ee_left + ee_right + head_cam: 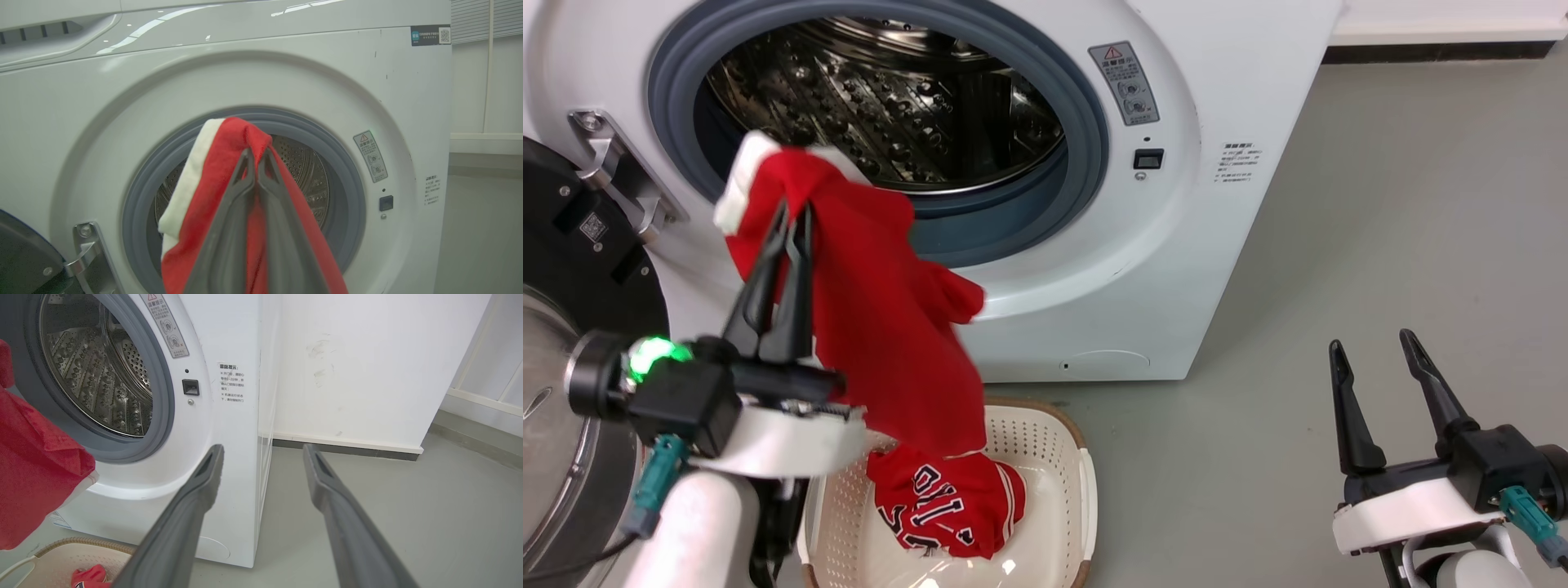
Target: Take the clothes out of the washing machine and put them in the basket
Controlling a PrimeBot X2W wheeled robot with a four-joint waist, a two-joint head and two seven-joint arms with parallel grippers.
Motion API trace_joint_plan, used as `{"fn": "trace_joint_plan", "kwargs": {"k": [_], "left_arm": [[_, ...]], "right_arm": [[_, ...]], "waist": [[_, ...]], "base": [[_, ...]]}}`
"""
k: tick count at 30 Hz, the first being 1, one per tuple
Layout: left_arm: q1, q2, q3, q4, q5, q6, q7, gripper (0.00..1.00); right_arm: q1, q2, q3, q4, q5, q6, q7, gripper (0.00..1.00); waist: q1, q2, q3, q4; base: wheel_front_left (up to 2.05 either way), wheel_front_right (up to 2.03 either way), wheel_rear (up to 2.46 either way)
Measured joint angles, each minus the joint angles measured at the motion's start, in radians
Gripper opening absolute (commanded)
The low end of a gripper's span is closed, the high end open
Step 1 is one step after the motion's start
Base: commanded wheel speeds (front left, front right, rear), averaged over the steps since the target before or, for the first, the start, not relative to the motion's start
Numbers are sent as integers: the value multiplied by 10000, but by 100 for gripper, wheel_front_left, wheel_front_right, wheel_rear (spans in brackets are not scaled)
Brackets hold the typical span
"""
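Note:
The red jersey [882,327] hangs from my left gripper [795,214], which is shut on its upper, white-trimmed part in front of the washing machine [1176,212]. Its lower end with the white lettering lies bunched in the cream basket [1062,465] on the floor below the porthole. In the left wrist view the jersey [220,179] drapes over the closed left gripper [256,153]. The steel drum [882,98] looks bare inside. My right gripper [1372,347] is open at the lower right, apart from everything; in its own view the right gripper [261,451] points past the washer's corner.
The washer's open door [572,327] with its metal hinge [613,155] stands at the far left, close beside my left arm. Grey floor [1380,204] stretches to the right of the machine up to a white wall [359,367] with a dark skirting.

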State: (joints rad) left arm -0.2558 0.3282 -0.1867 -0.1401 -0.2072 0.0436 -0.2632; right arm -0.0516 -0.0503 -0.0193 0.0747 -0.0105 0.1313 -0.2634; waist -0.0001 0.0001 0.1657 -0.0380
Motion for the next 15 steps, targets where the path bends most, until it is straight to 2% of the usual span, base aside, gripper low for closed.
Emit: {"fn": "trace_joint_plan", "kwargs": {"k": [9,15], "left_arm": [[990,-360,-343,614,125,-583,2,0],[1009,-522,-708,1710,395,-1143,2,0]], "right_arm": [[-121,0,-4,-56,-6,0,0,100],[-439,0,27,-148,-92,0,0,100]], "waist": [[1,0,550,62],[2,0,1208,22]], "base": [[0,0,0],[0,0,0]]}}
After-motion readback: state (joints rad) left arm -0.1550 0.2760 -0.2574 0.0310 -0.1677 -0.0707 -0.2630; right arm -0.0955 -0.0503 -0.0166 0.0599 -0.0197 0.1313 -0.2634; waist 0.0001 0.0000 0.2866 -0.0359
